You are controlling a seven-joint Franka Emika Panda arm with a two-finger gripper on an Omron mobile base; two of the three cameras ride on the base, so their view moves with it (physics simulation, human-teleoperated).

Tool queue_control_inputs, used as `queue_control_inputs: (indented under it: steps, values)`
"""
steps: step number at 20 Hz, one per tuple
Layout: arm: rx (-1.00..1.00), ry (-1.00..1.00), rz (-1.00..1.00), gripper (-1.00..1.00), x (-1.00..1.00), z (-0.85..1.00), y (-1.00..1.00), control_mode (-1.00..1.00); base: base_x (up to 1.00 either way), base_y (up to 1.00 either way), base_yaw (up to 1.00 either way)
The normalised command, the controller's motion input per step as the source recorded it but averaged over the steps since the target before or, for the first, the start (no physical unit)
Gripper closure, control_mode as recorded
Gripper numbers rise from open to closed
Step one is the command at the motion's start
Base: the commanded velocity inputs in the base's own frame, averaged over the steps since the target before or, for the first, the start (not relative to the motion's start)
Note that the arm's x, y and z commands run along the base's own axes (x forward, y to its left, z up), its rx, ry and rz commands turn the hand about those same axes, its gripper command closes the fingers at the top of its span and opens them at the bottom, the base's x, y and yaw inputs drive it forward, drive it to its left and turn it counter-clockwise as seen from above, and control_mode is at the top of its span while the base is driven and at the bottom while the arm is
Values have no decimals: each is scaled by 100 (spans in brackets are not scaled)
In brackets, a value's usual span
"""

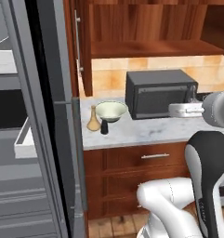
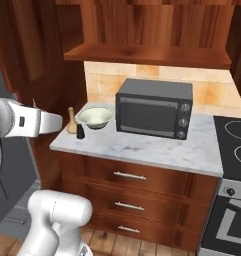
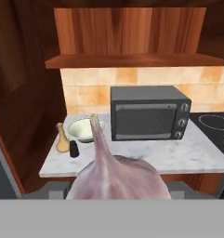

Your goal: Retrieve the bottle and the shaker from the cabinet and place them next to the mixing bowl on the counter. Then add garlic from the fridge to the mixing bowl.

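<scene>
The garlic (image 3: 117, 174) was grasped between the fingers, well apart from the desk (image 3: 178, 155).

In the hand view the pale pinkish bulb sat directly at the fingers, its thin stem rising in front of the mixing bowl (image 3: 83, 129), which stood far beyond the fingers on the marbled desk. The tan bottle (image 3: 62, 139) and the black shaker (image 3: 74, 148) stood just beside the bowl, left of the stem, the shaker nearer to the fingers than the bottle. The dark microwave (image 3: 148, 113) stood beyond and right of the fingers. The open wooden cabinet (image 3: 132, 35) hung above it. In the left base view the grey fridge (image 1: 43, 116) stood with its door open.
</scene>
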Motion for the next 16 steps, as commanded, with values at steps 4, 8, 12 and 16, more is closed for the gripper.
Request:
queue_control_inputs:
  steps: [4, 8, 12, 16]
  values:
    - [0, 0, 0, 100, 0, 0, 0, 100, 51, -35, 0]
    - [0, 0, 0, 100, 0, 0, 0, 100, 46, -25, 0]
    - [0, 0, 0, 100, 0, 0, 0, 100, 41, -13, 0]
    - [0, 0, 0, 100, 0, 0, 0, 100, 36, -1, 0]
